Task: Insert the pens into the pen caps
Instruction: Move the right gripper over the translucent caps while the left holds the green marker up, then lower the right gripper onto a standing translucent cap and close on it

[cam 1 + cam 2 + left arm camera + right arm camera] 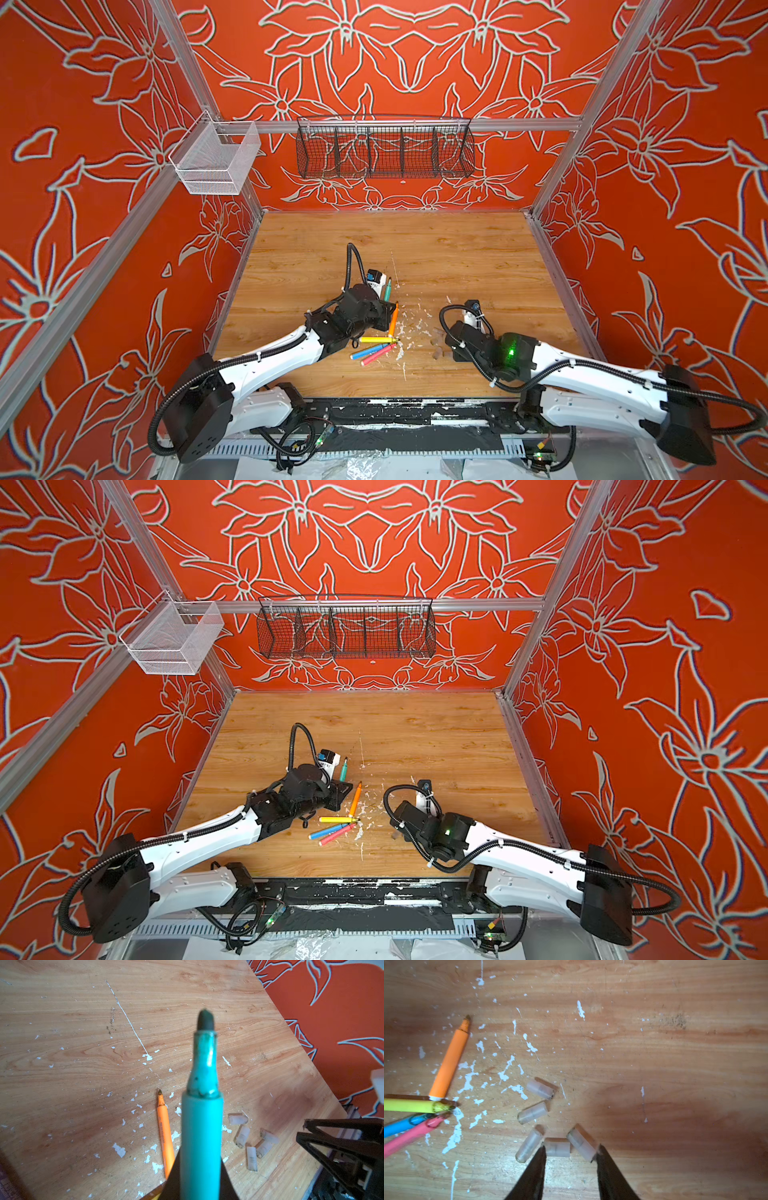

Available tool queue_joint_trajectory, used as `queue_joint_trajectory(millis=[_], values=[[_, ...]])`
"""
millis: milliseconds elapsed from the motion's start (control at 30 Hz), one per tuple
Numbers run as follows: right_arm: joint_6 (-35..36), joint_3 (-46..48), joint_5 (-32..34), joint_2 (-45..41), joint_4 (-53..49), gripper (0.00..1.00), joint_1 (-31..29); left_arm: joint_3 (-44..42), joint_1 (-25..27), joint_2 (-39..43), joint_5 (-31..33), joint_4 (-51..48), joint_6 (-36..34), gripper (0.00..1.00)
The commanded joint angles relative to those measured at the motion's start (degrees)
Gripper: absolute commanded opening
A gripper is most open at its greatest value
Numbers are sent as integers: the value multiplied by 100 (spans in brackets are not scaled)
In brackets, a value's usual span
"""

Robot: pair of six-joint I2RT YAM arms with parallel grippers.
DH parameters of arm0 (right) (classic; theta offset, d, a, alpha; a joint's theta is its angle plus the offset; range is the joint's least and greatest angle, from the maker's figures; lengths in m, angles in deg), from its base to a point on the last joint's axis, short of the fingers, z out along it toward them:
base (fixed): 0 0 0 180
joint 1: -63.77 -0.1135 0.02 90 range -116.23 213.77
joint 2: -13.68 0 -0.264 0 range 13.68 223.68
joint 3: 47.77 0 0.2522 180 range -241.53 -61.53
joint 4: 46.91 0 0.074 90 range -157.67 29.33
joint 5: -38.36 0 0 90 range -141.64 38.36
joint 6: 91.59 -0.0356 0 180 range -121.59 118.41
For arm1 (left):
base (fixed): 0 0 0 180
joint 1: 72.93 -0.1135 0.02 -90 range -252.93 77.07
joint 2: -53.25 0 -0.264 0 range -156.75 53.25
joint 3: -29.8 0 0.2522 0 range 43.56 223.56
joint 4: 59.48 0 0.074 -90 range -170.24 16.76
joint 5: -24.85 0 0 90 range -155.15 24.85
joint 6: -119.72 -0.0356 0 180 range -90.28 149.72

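Two pen caps (557,1147), side by side, lie between parted jaws of the right gripper (571,1152): closing risks pinching both or flicking one away. Left gripper (200,1186) clamped on green pen (201,1126).

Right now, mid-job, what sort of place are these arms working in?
Probably a purpose-built robot test cell rather than a home or office: a wooden tabletop boxed in by aluminium framing, orange floral-print walls like a backdrop, and a black wire basket hung on the back rail.
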Motion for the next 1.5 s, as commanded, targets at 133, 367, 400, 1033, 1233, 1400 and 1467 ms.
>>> queue_joint_trajectory(millis=[133,367,400,1033,1233,1400,1467], values=[[-24,171,-532,278,-284,35,8,81,-28,64,72,-95,-68,0],[-52,238,-869,699,-437,29,8,80,-27,85,58,-81,-62,0],[-90,250,-862,760,-473,29,11,81,-27,98,75,-93,-62,0],[-82,375,-627,1718,332,34,676,64,-27,127,68,-82,-40,0],[154,553,-746,1898,842,33,1319,76,-27,117,50,-82,-24,0],[302,485,-692,1854,1022,33,1614,58,-27,143,58,-82,-7,0],[329,413,-678,1835,1028,33,1669,63,-29,148,58,-84,-2,0]])
